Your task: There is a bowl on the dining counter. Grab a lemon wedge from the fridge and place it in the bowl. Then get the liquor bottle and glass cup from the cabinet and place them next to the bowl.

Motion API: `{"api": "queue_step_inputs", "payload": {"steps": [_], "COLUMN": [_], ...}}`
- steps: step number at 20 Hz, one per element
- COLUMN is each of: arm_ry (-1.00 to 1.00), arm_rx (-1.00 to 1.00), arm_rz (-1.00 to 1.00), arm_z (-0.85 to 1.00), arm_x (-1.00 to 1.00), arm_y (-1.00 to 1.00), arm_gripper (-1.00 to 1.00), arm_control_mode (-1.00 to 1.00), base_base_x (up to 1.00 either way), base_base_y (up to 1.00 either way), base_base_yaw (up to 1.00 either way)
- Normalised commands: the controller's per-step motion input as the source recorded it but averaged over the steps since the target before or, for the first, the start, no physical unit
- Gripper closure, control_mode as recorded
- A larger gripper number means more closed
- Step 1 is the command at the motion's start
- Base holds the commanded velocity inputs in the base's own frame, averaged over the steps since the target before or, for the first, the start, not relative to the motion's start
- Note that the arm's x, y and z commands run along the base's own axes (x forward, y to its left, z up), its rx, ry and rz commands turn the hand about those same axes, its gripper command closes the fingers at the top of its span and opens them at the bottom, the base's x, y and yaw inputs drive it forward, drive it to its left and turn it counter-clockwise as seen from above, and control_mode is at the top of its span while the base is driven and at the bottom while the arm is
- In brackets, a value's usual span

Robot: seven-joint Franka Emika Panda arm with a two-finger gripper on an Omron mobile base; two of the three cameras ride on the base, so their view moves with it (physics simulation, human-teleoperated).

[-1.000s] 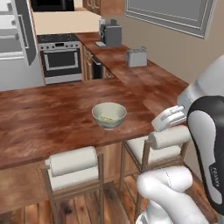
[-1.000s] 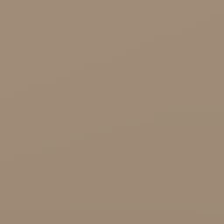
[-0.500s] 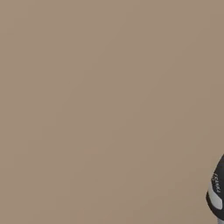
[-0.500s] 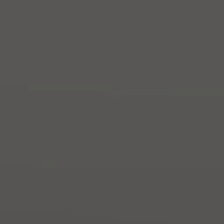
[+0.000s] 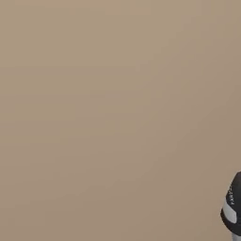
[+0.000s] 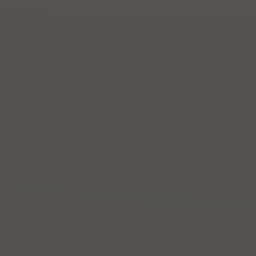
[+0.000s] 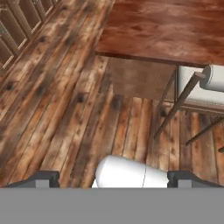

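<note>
At the far left of the hand view we see a dark-framed wooden cabinet front (image 7: 17, 26) along the edge; beside it runs the brown plank floor (image 7: 65, 109); further right stands the reddish-brown wooden dining counter (image 7: 166, 30), its corner jutting over the planks; at the right a stool with a white cushioned seat and dark slanted legs (image 7: 199, 89) is tucked against it. The gripper (image 7: 113, 178) hangs above the floor with its two dark fingertips (image 7: 43, 178) spread wide and nothing between them. The bowl we cannot see in any picture now; a second ago the left base view showed it sitting on the counter with a yellow piece inside. That view has since swung to a plain tan surface (image 5: 108, 113), with the arm's dark joint (image 5: 233, 207) at its lower right; the right base view has gone from tan to flat dark grey (image 6: 125, 125).
</note>
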Motion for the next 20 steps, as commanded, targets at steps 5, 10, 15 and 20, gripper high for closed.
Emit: {"api": "queue_step_inputs", "payload": {"steps": [5,10,15,20], "arm_ry": [0.00,0.00,0.00,0.00], "arm_rx": [0.00,0.00,0.00,0.00], "arm_rz": [0.00,0.00,0.00,0.00], "arm_z": [0.00,0.00,0.00,0.00], "arm_x": [0.00,0.00,0.00,0.00], "arm_y": [0.00,0.00,0.00,0.00], "arm_gripper": [-1.00,-1.00,-1.00,-1.00], "arm_control_mode": [1.00,1.00,1.00,1.00], "base_base_x": [0.13,0.31,0.69,0.95], "base_base_y": [1.00,1.00,1.00,1.00], "base_base_yaw": [0.00,-0.01,-0.08,-0.12]}}
